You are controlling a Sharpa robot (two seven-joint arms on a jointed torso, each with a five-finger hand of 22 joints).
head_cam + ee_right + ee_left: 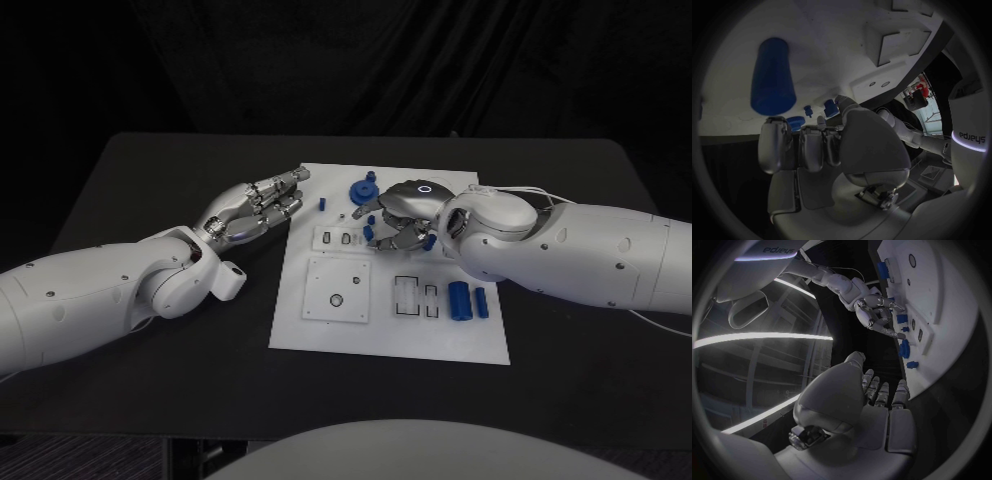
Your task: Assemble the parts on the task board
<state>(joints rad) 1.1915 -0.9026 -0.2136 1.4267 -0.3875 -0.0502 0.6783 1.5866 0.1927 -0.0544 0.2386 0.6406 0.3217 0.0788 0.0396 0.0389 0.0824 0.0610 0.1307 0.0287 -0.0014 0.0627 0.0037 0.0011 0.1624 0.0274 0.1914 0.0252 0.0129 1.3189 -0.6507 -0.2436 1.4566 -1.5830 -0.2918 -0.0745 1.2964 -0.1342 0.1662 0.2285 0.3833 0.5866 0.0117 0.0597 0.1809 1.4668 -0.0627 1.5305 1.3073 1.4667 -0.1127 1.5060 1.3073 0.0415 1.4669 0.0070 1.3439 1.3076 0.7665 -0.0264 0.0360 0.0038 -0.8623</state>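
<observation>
Nearest, two blue cylinders [464, 300] lie on my task board [346, 335] toward five o'clock. Further off, my right hand [400, 215] curls over small blue parts [378, 233] mid-board, whether gripping I cannot tell; my left hand [257, 207] hovers spread at nine o'clock, empty.

One task board [389, 330]; two hands: left hand [260, 207], right hand [400, 215].

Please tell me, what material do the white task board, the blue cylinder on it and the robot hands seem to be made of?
The task board looks like matte white plastic or painted sheet: flat, even, no glare. The blue cylinder looks like moulded or printed plastic: uniform colour, dull surface. The right hand and left hand look like silver metal or metallised plastic, with soft highlights; which one cannot be told.
</observation>
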